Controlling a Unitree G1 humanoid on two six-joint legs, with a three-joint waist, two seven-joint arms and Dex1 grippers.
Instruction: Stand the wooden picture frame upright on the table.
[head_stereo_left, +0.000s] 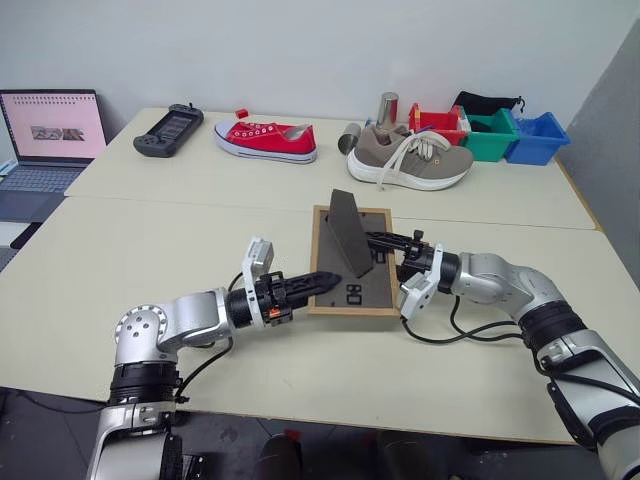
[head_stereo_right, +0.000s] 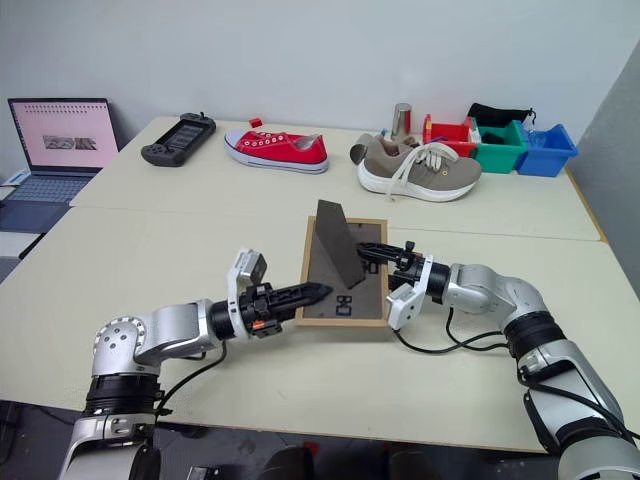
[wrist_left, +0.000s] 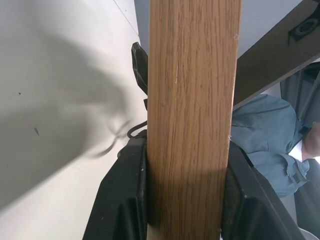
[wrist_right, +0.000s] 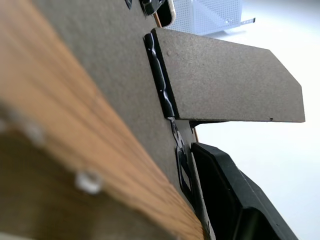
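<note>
The wooden picture frame (head_stereo_left: 372, 292) is held face down just above the middle of the table (head_stereo_left: 180, 235), dark back panel up, with its prop leg (head_stereo_left: 350, 236) swung up. My left gripper (head_stereo_left: 318, 283) is shut on the frame's left rail; the left wrist view shows that light-wood rail (wrist_left: 192, 100) clamped between the black fingers (wrist_left: 122, 200). My right gripper (head_stereo_left: 380, 240) comes in from the frame's right side, level with the back panel, and is shut on that edge. One finger (wrist_right: 230, 195) lies against the back panel just below the prop leg (wrist_right: 230, 85).
Along the far side of the table stand a laptop (head_stereo_left: 50, 135), a black controller (head_stereo_left: 168, 130), a red shoe (head_stereo_left: 265, 140), a tan shoe (head_stereo_left: 410, 160), metal cans (head_stereo_left: 388, 105) and coloured bins (head_stereo_left: 490, 130). A person in a blue shirt (wrist_left: 265, 140) is beyond the frame.
</note>
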